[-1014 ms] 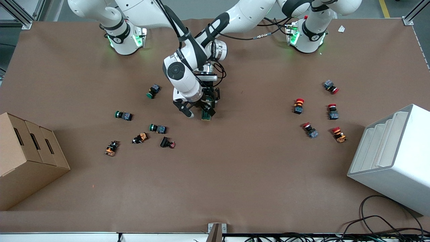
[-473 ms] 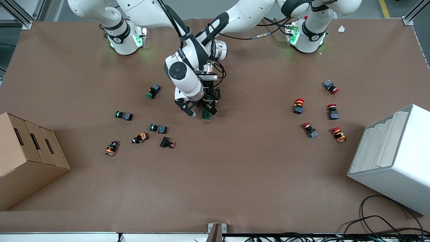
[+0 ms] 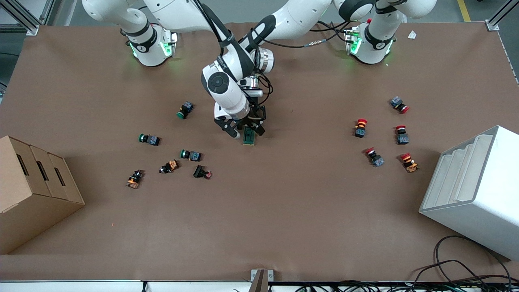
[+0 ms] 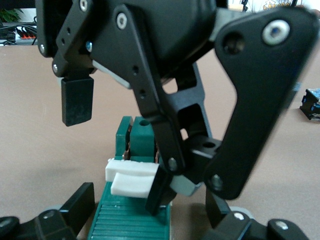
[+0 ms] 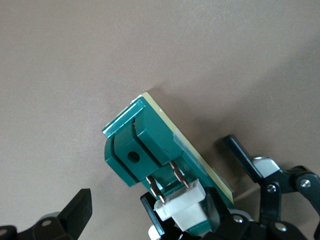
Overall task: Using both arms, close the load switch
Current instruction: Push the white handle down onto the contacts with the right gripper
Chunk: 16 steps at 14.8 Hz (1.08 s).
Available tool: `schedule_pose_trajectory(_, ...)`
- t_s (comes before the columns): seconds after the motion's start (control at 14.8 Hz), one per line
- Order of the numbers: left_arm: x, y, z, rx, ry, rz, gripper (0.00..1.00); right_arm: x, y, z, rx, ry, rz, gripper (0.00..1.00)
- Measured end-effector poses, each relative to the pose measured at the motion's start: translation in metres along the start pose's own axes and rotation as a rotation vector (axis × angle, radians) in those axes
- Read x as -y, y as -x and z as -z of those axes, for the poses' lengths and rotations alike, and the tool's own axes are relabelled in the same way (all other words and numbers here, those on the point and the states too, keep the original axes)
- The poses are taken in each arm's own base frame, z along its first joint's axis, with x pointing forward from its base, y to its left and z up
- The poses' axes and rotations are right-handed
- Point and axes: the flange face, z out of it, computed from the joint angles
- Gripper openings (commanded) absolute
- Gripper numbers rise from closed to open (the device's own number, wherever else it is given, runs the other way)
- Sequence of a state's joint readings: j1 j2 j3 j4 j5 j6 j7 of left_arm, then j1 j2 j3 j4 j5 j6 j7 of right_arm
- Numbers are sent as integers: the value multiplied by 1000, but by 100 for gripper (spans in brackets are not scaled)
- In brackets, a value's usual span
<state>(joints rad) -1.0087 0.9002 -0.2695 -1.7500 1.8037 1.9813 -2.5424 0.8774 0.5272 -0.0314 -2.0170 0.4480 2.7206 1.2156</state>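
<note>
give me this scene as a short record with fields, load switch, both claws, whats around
load switch: dark green block lying on the table near its middle, white lever at one end
right claw: open, one finger against the white lever, the other finger off to the side
left claw: open, low at the switch, fingers on either side of the block
green push-buttons: toward the right arm's end
red push-buttons: toward the left arm's end
cardboard box
white bin
</note>
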Motion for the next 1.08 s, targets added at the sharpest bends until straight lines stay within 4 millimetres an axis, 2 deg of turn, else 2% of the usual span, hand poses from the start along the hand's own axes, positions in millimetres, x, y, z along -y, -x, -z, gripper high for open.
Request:
schedule_pose_trajectory(0.27,0,0,0,0,0,0,98,7,-6,5,15,16,-16,100)
schedule_pose_trajectory(0.68,0,0,0,0,0,1,98,35,-30,35,31,-8,-47,100)
schedule_pose_trajectory(1.08,0,0,0,0,0,3,98,47,-32,44,28,-41,-46,100)
